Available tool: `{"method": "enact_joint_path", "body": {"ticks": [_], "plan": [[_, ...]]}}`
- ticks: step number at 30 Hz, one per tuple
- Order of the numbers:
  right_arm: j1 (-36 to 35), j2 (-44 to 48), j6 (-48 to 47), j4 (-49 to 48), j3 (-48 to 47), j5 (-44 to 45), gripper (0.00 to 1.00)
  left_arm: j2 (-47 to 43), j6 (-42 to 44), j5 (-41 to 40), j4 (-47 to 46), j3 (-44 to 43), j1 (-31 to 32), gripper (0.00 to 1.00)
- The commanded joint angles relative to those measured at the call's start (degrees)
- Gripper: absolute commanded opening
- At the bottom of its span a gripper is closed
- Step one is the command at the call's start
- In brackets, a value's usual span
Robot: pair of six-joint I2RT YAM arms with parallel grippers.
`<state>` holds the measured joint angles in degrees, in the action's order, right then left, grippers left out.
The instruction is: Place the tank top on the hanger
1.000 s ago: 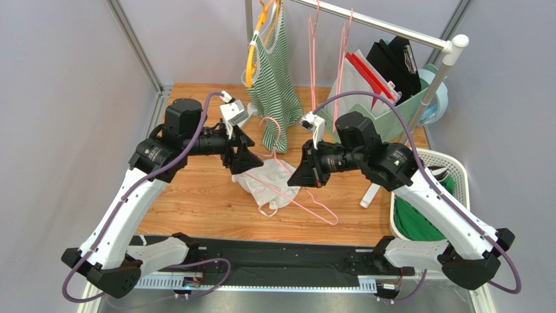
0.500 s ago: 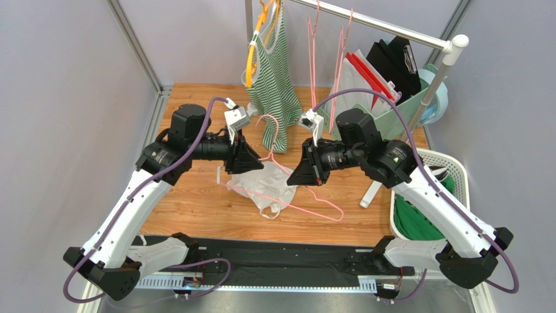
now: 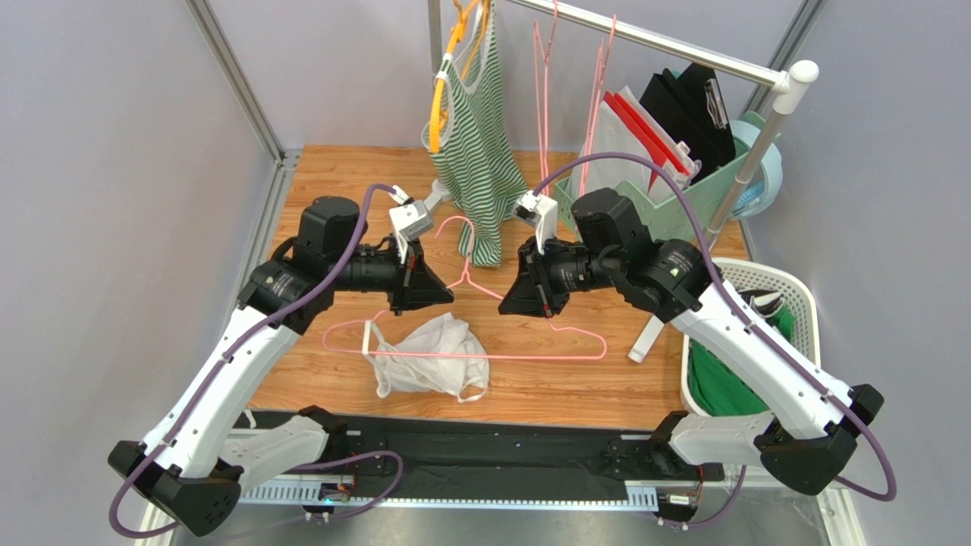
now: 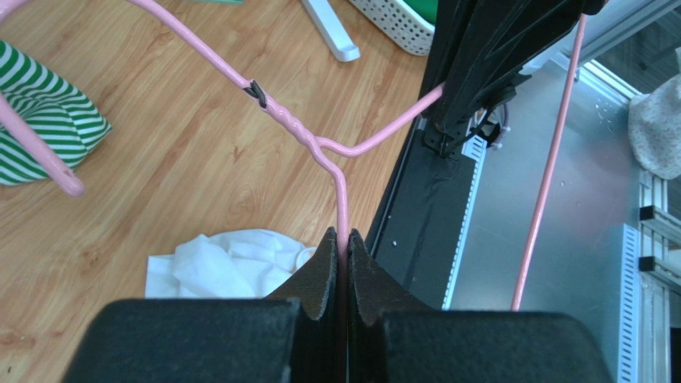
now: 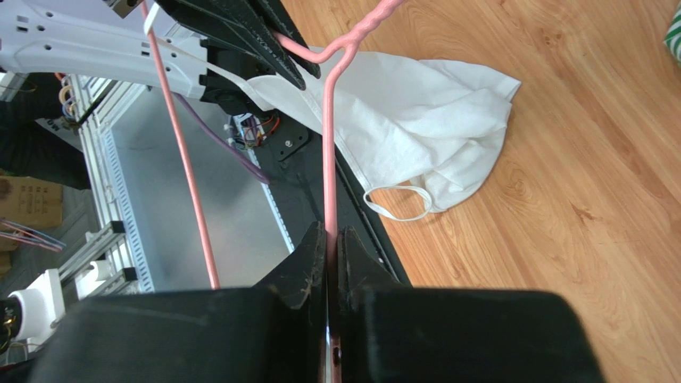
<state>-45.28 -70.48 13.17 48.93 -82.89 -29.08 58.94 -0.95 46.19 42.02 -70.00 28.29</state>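
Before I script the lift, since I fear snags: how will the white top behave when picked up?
Probably floppy: the white top lies crumpled in soft folds. Likely light, since the fabric looks thin. It could drape and catch on the hanger.

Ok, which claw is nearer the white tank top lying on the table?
Left. The left claw holds the pink hanger close by the tank top's far edge; the right claw grips it farther to the right.
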Motion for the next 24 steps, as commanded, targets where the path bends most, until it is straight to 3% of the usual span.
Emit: {"method": "enact_joint_path", "body": {"ticks": [1,2,6,9,14,15,21,24], "plan": [[0.10,-0.62,-1.39,-5.86,-0.69,8.16,0.10,-3.39,0.86,0.04,-1.86,0.91,0.36,0.00],[0.01,-0.80,-1.83,-5.86,-0.87,8.51,0.14,-3.74,0.86,-1.44,-1.68,1.09,0.36,0.00],[0.10,-1.50,-1.92,-5.07,-1.48,10.97,0.58,-5.06,5.60,-6.63,1.04,1.44,0.36,0.00],[0.10,-2.12,-1.57,-4.54,-1.66,13.24,0.74,-5.85,7.98,-11.55,3.07,1.79,0.36,0.00],[0.10,-2.56,-0.87,-4.37,-2.18,17.65,0.83,-7.34,9.74,-20.33,2.89,4.77,0.53,0.00],[0.01,-2.56,-0.86,-4.28,-2.36,19.13,0.89,-7.52,10.70,-21.66,2.81,5.22,0.45,0.00],[0.10,-1.59,1.85,-3.84,-3.24,22.31,0.89,-8.75,13.34,-31.60,0.87,8.47,0.45,0.00],[-0.51,0.25,4.05,-5.94,1.58,20.74,0.87,-8.49,13.26,-34.76,0.17,10.05,0.45,0.00]]}}
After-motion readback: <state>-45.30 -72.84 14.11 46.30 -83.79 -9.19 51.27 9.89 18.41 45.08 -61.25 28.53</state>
